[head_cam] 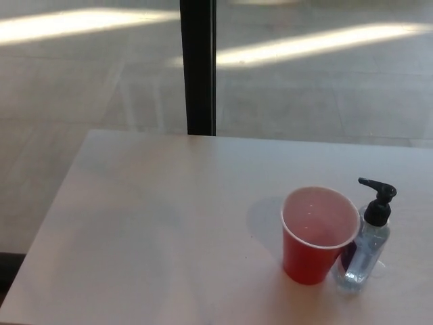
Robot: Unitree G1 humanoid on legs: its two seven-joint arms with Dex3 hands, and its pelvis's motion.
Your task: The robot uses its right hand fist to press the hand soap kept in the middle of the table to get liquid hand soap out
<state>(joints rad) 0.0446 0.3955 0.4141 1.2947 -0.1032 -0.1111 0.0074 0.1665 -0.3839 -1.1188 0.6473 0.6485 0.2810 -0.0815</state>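
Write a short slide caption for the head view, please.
Red cup and clear pump soap bottle stand together on a white table; no robot hand visible.

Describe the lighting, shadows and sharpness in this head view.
Head view: bright sunlight bands streak the floor beyond the table; the red cup throws a soft shadow to its left on the tabletop; the clear soap bottle passes light, with faint bright patches at its base; the whole picture is slightly soft, with no strong glare on the table.
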